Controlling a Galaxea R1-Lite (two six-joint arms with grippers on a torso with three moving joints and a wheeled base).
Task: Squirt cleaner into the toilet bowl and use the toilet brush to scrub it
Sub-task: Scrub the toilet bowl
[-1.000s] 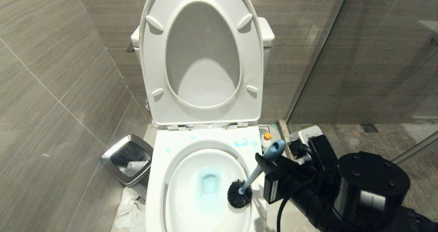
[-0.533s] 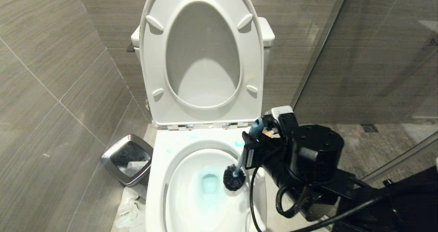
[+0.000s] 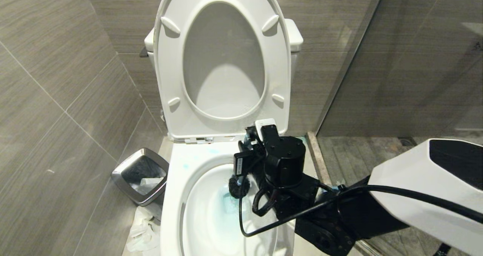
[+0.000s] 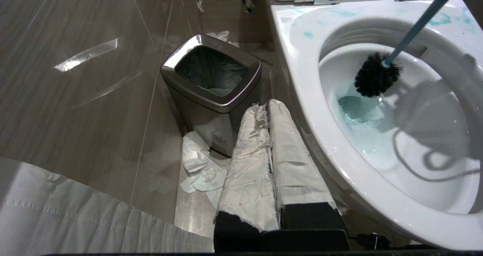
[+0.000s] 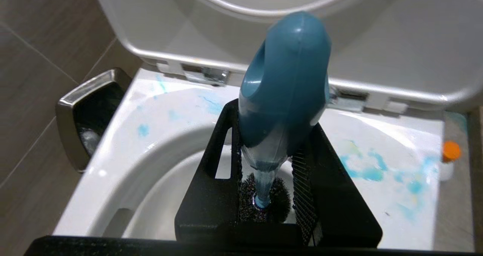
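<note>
The white toilet bowl (image 3: 176, 180) stands open, with blue-tinted water (image 4: 362, 112) at its bottom and blue cleaner smears on its rim (image 5: 366, 171). My right gripper (image 3: 249, 150) reaches over the back of the bowl, shut on the blue-grey handle of the toilet brush (image 5: 286, 90). The shaft points steeply down and the black bristle head (image 3: 237, 187) sits low against the bowl's inner back wall, just above the water (image 4: 377, 74). The cleaner (image 5: 449, 154), orange cap up, stands on the floor right of the bowl. My left gripper (image 4: 267, 105) hangs shut and idle by the bowl's left side.
The seat and lid (image 3: 222, 59) are raised against the tank. A square steel bin (image 3: 139, 175) stands on the floor left of the bowl, with crumpled paper (image 3: 141, 229) in front of it. Tiled walls close in on the left, a glass partition (image 3: 351, 59) on the right.
My right arm has swung left and toward the back of the bowl, carrying the brush. The bristle head has slid from the bowl's right wall to its back middle.
</note>
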